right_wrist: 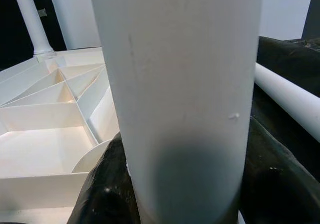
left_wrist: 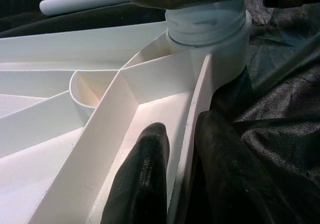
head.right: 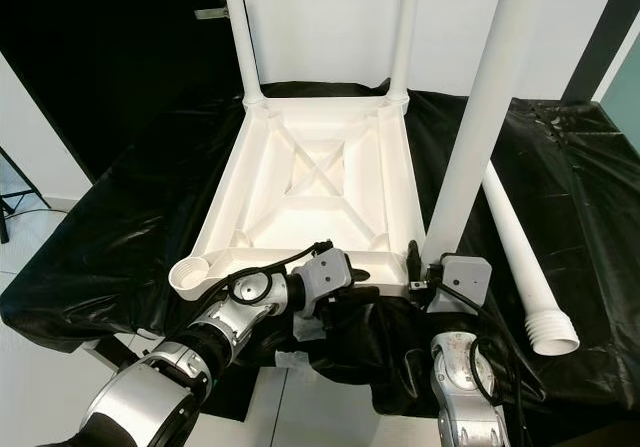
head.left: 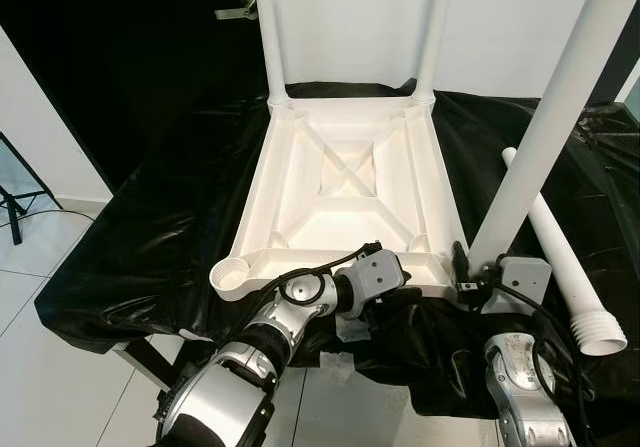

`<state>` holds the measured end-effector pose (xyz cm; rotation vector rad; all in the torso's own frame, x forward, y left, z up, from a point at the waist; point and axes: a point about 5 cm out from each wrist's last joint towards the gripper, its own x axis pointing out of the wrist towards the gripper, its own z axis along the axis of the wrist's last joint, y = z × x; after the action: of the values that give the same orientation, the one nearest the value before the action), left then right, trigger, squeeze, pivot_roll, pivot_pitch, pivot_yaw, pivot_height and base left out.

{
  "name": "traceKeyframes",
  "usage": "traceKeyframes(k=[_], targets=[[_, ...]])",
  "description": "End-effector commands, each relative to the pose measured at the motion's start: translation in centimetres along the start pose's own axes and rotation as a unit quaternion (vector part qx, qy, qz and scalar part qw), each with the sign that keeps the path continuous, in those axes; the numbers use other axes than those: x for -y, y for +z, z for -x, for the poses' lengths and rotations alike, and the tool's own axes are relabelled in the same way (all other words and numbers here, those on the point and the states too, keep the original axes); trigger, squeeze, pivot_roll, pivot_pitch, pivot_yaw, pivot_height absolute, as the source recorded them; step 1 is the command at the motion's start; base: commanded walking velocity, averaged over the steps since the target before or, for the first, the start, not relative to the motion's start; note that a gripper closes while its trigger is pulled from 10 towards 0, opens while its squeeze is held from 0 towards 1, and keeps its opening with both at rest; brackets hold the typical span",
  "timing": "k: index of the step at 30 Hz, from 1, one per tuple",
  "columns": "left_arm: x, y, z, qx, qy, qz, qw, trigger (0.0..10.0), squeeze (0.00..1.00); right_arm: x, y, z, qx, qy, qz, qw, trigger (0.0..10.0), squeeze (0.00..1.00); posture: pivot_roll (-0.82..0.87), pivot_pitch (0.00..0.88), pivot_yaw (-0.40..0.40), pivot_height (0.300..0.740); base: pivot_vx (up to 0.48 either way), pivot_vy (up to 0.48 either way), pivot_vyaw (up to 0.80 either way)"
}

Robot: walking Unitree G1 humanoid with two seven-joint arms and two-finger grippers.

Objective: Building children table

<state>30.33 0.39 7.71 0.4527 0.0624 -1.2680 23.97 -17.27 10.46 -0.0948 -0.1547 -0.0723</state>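
Currently, right gripper clasps the third leg low, seated in the corner socket beside it; left gripper pinches the upturned tabletop rim. Rigid, light, slippery plastic: grip legs near the base.

tabletop: white, upside down, ribs up | two far legs upright | near-right leg tilted, perhaps seated | spare leg lying beside

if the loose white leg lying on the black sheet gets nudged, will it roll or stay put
The loose white leg is a smooth round tube, so it would probably roll sideways. The crinkled black sheet may slow it. Its wider threaded end lies near the table's front edge, so it could drop off.
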Motion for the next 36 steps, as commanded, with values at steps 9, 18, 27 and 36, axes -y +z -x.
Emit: traceKeyframes(k=[9,18,27,36], targets=[[1.1,-2.7,0.5,-0.064,0.004,0.040,0.997,10.0,0.00,-1.7,-1.4,1.0,-0.044,0.108,-0.022,0.993,10.0,1.00,-0.16,0.000,0.036,0.740,0.000,0.000,0.00],[1.4,-2.6,0.3,-0.061,0.000,0.042,0.997,10.0,0.00,0.0,-0.7,0.7,-0.044,0.249,0.028,0.967,10.0,0.00,-0.17,0.000,0.037,0.740,0.000,0.000,0.00],[1.6,-2.5,0.1,-0.059,-0.004,0.041,0.997,10.0,0.00,0.4,-0.3,0.6,-0.069,0.387,0.014,0.919,0.0,0.00,-0.17,0.000,0.036,0.740,0.000,0.000,0.00],[1.5,-2.8,0.4,-0.063,0.000,0.043,0.997,10.0,0.00,1.3,-0.5,0.0,-0.084,0.403,0.030,0.911,0.0,0.00,-0.15,0.000,0.035,0.740,0.000,0.000,0.00]])
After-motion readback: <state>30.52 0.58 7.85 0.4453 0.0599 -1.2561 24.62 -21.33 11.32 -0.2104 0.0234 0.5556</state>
